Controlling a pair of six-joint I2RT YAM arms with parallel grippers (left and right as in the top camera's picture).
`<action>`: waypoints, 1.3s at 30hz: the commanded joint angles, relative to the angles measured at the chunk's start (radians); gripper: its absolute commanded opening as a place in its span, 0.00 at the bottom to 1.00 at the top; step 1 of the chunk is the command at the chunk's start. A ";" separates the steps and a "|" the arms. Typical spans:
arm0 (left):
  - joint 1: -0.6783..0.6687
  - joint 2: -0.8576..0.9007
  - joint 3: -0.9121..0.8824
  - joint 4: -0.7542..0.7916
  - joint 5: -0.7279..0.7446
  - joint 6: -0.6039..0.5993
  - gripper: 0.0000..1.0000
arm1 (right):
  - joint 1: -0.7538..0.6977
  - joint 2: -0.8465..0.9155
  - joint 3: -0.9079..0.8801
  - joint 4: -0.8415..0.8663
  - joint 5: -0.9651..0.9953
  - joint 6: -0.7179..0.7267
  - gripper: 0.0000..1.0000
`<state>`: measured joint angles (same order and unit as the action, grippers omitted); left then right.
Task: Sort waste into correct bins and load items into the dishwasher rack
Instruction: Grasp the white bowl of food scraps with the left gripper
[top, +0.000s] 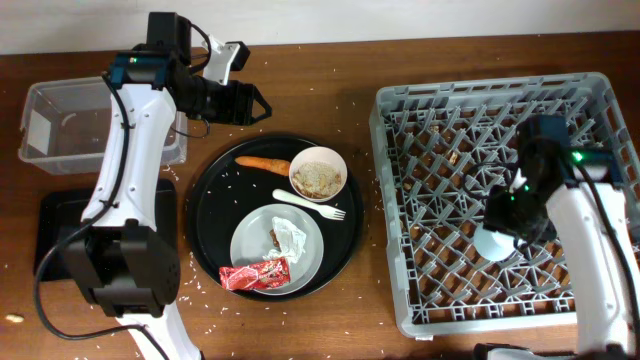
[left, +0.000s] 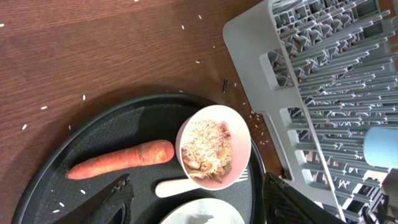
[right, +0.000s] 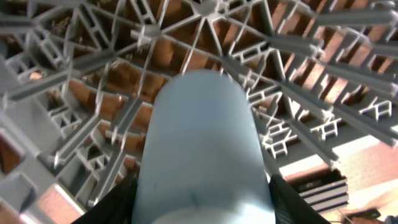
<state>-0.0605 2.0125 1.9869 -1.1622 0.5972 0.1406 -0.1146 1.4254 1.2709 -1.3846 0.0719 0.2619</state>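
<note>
Dark brown wood table (top: 400, 60), grain running across the frame. Directly on it: clear tub (top: 70, 130) upper left; shallow black tray (top: 55, 215) just below it, left edge; round black tray (top: 215, 200) at ctr; grey dishwasher rack (top: 383, 200) filling the right side. Rice grains (left: 43, 107) scattered on the wood, mostly around the round tray. Small brown morsel (top: 12, 318) far lower-left corner.
</note>
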 joint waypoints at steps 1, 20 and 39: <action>0.000 0.002 0.011 -0.002 -0.003 0.003 0.66 | -0.003 0.061 0.006 0.037 0.003 0.005 0.44; 0.000 0.002 0.011 -0.009 -0.003 0.003 0.66 | 0.058 -0.065 0.240 0.092 -0.232 -0.066 0.72; -0.420 0.141 0.010 -0.059 -0.477 0.122 0.64 | 0.151 0.057 0.289 0.180 -0.162 0.034 0.73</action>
<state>-0.3985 2.0876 1.9873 -1.2366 0.2462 0.2134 0.0902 1.4986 1.5532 -1.1820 -0.0975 0.3115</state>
